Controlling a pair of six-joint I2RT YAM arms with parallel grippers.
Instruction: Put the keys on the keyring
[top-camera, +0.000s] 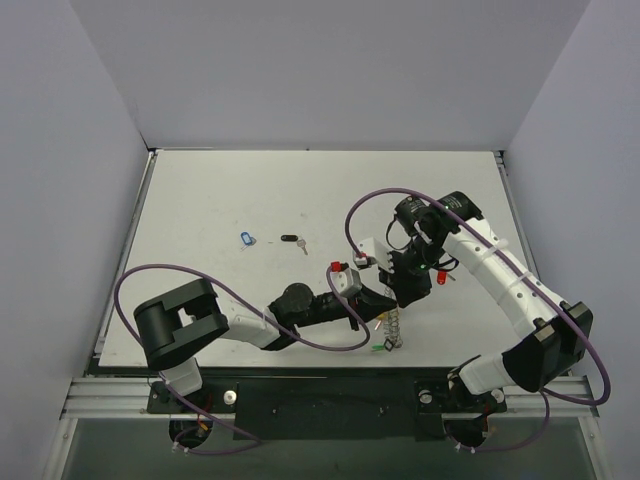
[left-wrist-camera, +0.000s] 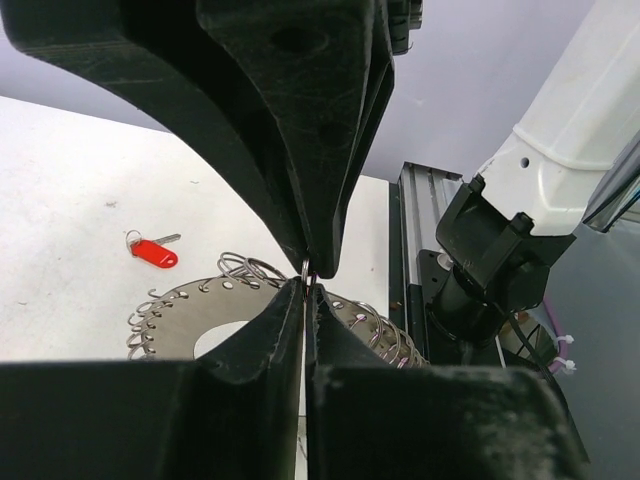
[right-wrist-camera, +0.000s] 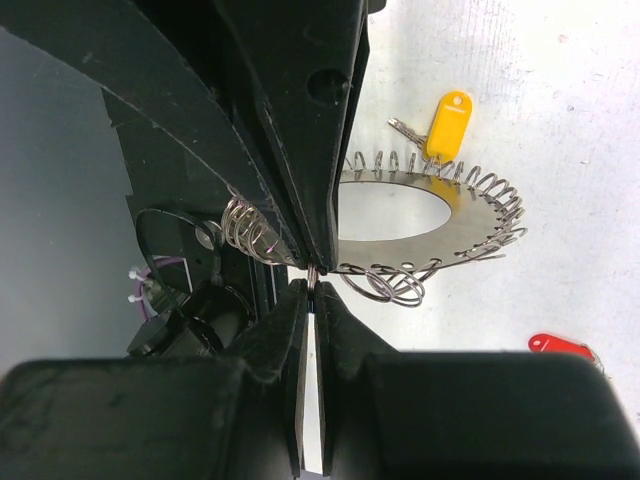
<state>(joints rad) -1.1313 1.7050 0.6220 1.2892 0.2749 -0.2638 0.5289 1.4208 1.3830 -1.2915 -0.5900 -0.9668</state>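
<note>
The keyring (left-wrist-camera: 185, 305) is a flat silver disc with an open centre and many small wire loops round its rim. My left gripper (left-wrist-camera: 307, 285) is shut on one of these loops, and my right gripper (right-wrist-camera: 313, 285) pinches the same spot from the opposite side. In the top view both grippers, left (top-camera: 383, 298) and right (top-camera: 405, 293), meet above the keyring (top-camera: 393, 325), which shows edge-on. A yellow key (right-wrist-camera: 447, 125) lies by the keyring's far rim. Red keys (left-wrist-camera: 153, 252) (right-wrist-camera: 560, 345) lie close by. A blue key (top-camera: 247, 239) and a black key (top-camera: 290, 239) rest further left.
A green tag (top-camera: 381, 347) sits at the foot of the keyring near the table's front edge. The metal rail (top-camera: 320, 385) with the arm bases runs just beyond that edge. Purple cables (top-camera: 370, 205) loop over both arms. Grey walls enclose the table.
</note>
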